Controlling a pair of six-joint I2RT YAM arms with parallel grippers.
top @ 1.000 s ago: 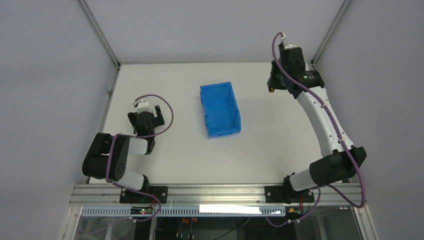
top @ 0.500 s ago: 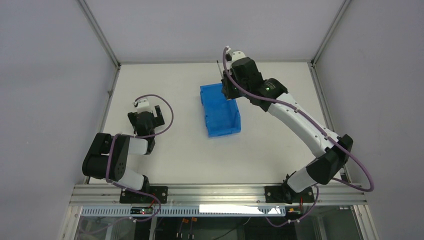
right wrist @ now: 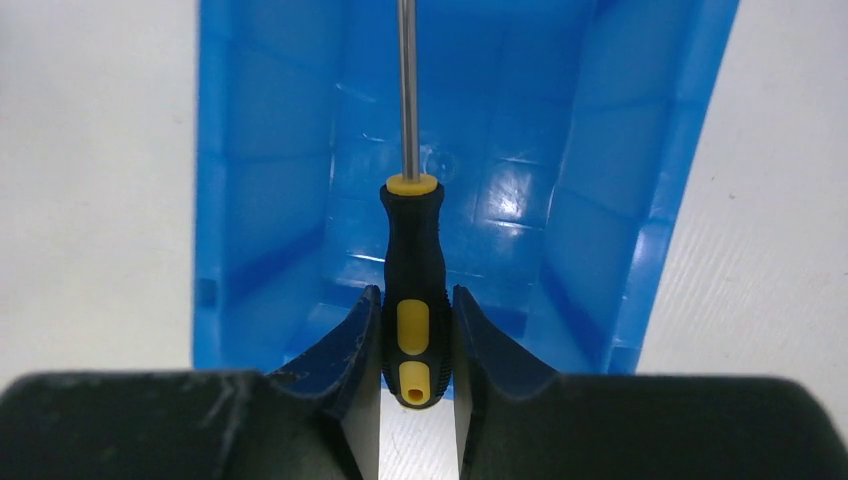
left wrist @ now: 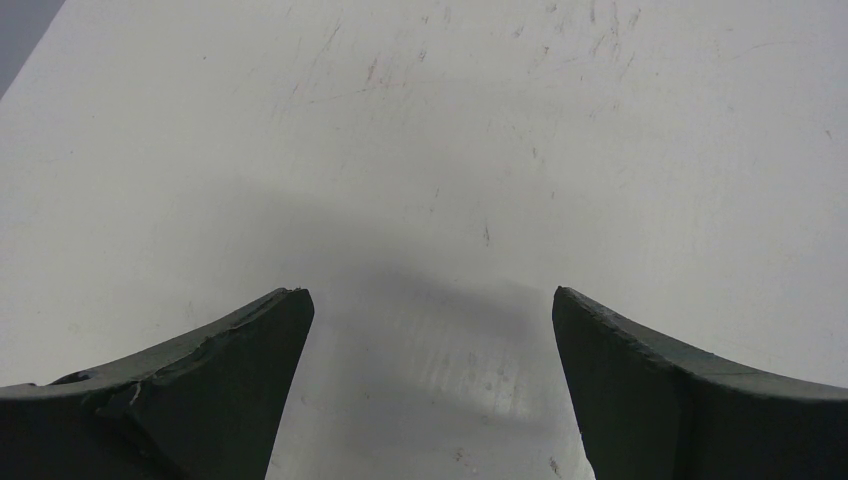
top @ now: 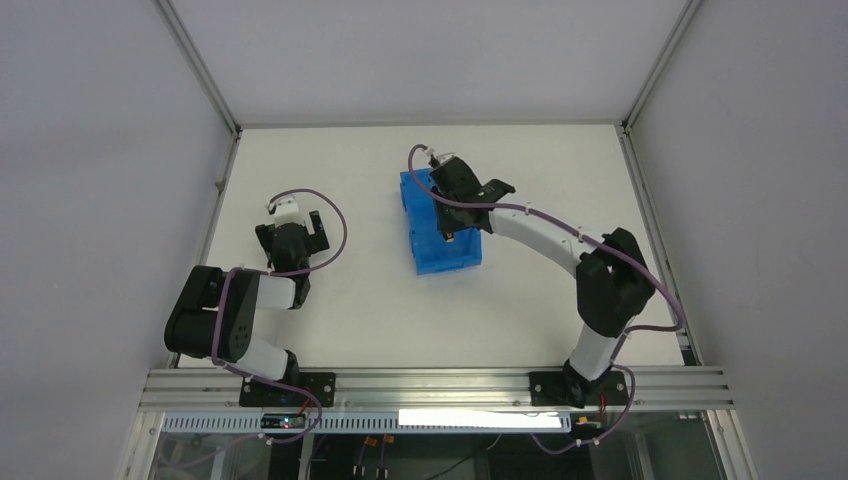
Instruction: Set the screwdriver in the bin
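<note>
The bright blue bin (top: 415,243) stands mid-table and fills the right wrist view (right wrist: 620,200). My right gripper (top: 447,222) hangs over the bin, shut on the screwdriver (top: 450,236). In the right wrist view the fingers (right wrist: 415,305) clamp the black and yellow handle (right wrist: 413,270). The thin shaft (right wrist: 406,90) points away over the bin's inside. The screwdriver is held above the bin floor, not lying on it. My left gripper (top: 300,228) is open and empty low over the bare table at the left (left wrist: 430,300).
Metal frame posts and grey walls close off the table (top: 330,300) at the back and sides. The right arm's forearm (top: 545,230) stretches across the table to the right of the bin.
My right arm has swung from the far right corner leftwards and nearer, carrying the screwdriver, and now holds it over the bin. The left arm has not moved.
</note>
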